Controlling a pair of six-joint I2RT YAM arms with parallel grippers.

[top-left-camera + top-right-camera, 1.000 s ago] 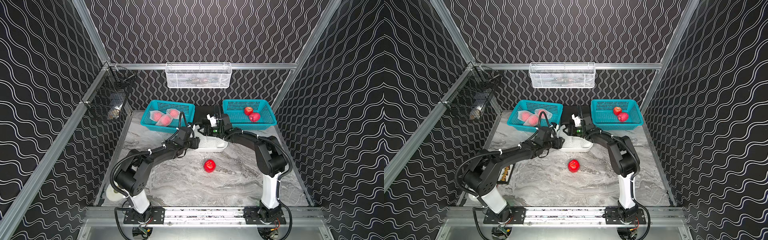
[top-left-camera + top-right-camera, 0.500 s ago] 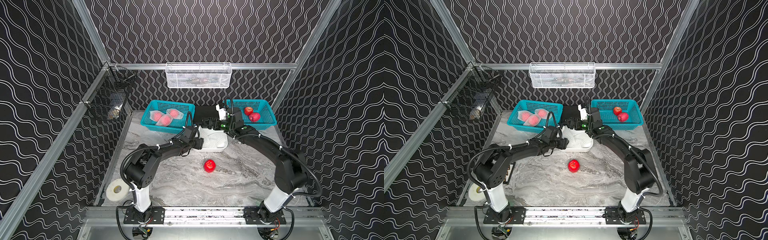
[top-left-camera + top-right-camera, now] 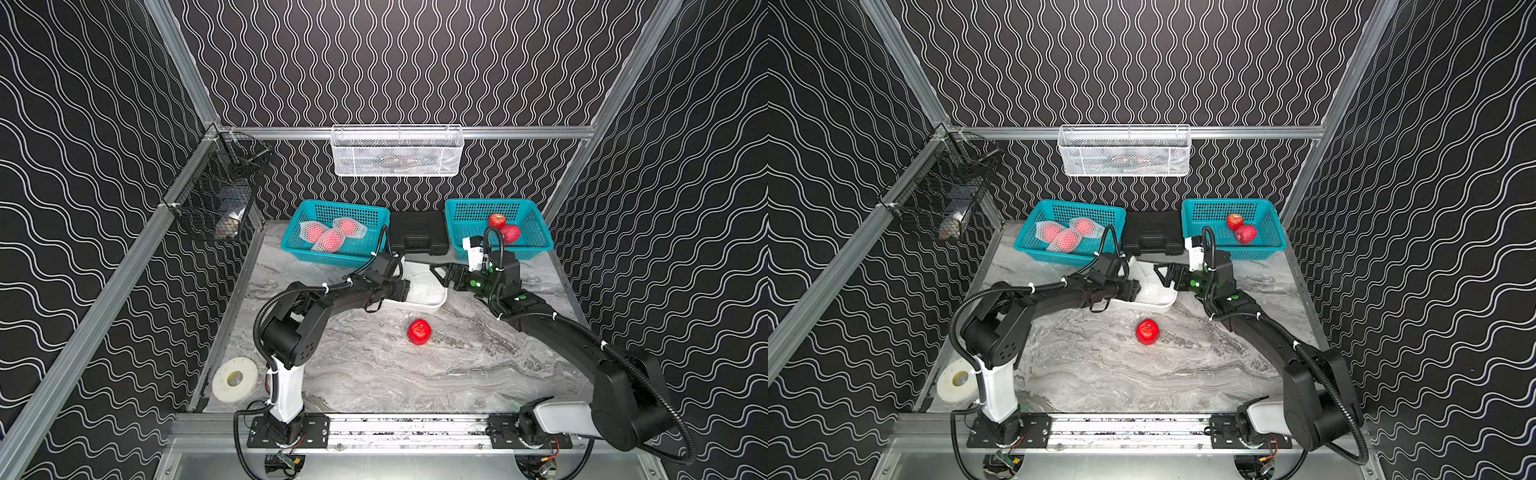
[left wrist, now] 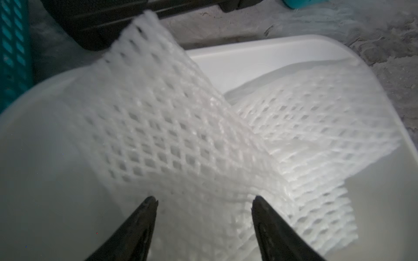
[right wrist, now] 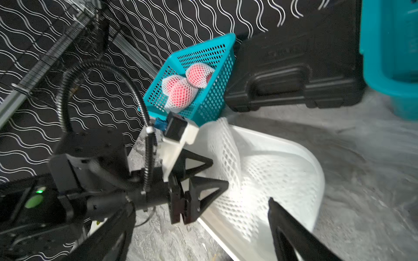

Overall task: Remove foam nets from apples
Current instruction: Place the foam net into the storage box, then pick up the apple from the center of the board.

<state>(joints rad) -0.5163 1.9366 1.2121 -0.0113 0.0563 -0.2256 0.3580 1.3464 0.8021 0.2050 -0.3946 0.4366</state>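
Marble tabletop [image 3: 374,374]: bare apple [image 3: 419,331], black case [image 3: 417,232]

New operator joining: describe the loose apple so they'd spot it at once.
Find the grey marbled tabletop. In its open middle, nearer the arms' bases than the white tub, lies a bare red apple. It alone sits outside the teal baskets.

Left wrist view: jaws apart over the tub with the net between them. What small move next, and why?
Probably lift the left gripper back out of the white tub. Its jaws stand apart and the foam net rests in the tub, apparently not gripped. A bare apple lies on the table, so clearing the tub frees the arms to fetch it.
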